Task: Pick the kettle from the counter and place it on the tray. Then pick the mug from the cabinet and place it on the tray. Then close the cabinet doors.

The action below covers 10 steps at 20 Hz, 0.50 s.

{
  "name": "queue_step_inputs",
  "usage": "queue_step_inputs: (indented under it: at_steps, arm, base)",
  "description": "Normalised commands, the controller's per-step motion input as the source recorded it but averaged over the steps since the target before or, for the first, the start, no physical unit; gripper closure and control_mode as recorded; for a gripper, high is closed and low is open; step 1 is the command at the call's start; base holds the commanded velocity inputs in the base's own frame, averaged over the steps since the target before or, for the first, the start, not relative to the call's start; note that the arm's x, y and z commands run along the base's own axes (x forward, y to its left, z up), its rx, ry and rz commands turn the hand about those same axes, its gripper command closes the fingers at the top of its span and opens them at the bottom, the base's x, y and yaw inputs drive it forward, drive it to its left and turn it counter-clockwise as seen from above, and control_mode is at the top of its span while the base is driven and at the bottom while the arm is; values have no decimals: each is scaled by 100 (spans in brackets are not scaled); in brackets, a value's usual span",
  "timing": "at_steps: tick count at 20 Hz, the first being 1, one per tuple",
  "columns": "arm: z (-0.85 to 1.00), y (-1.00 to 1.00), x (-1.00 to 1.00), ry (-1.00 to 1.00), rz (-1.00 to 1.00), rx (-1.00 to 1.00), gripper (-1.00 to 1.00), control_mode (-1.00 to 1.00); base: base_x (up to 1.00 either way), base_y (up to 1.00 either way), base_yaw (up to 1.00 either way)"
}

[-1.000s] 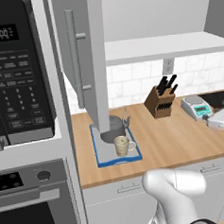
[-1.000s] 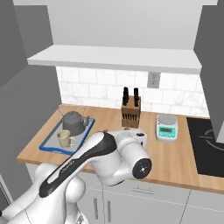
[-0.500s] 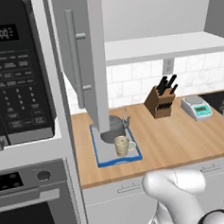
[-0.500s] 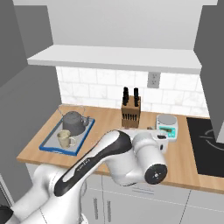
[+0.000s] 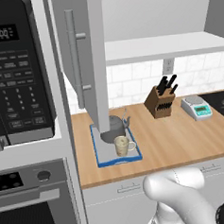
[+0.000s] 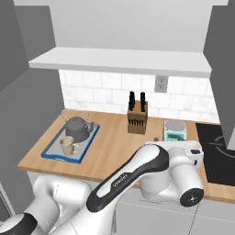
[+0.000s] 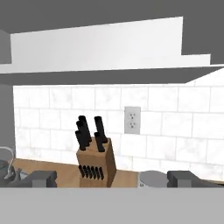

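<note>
Claw (image 7: 111,178) jaws spread wide, nothing between them. In the hand view the two dark fingertips (image 7: 39,178) sit at the bottom corners, well apart, pointing at the backsplash. Straight ahead between them: wooden knife block (image 7: 94,164) with black handles, standing on the counter (image 7: 65,171). Wall outlet (image 7: 132,120) on the white tile just right of and above the block. Round top of the kitchen scale (image 7: 153,177) low right of the block. Sliver of the kettle (image 7: 6,168) wire handle at the far left edge.

Right base view: arm elbow folded low in front of the counter (image 6: 114,147) edge, hand end near the scale (image 6: 175,131); jaws themselves not visible here.

Kettle (image 6: 76,128) sits on the tray (image 6: 90,144), rear half, upright. Mug (image 6: 68,146) also on the tray, just in front of the kettle, upright, close beside it; can't tell if they touch. Tray lies at the left end of the counter, well apart from the claw.

Left base view: tray (image 5: 99,158) with mug (image 5: 122,145) in front, kettle (image 5: 116,126) partly hidden behind the open cabinet door (image 5: 86,63), which swings out toward the camera with its bar handle (image 5: 74,59) showing. White shelf (image 5: 161,46) inside the cabinet is exposed. Second door (image 6: 221,69) also stands open at the right edge of the right base view. Black microwave (image 5: 14,73) left of the cabinet, oven (image 5: 30,205) below it.
</note>
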Motion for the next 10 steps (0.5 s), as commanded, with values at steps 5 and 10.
queue_step_inputs:
  at_steps: [5, 10]
  arm:
    - [-7, -39, 0, -4, -5, -9, -100, -100]
    - [0, -46, 0, -7, -3, -10, -100, -100]
  base:
    - [0, 0, 0]
    - [0, 0, 0]
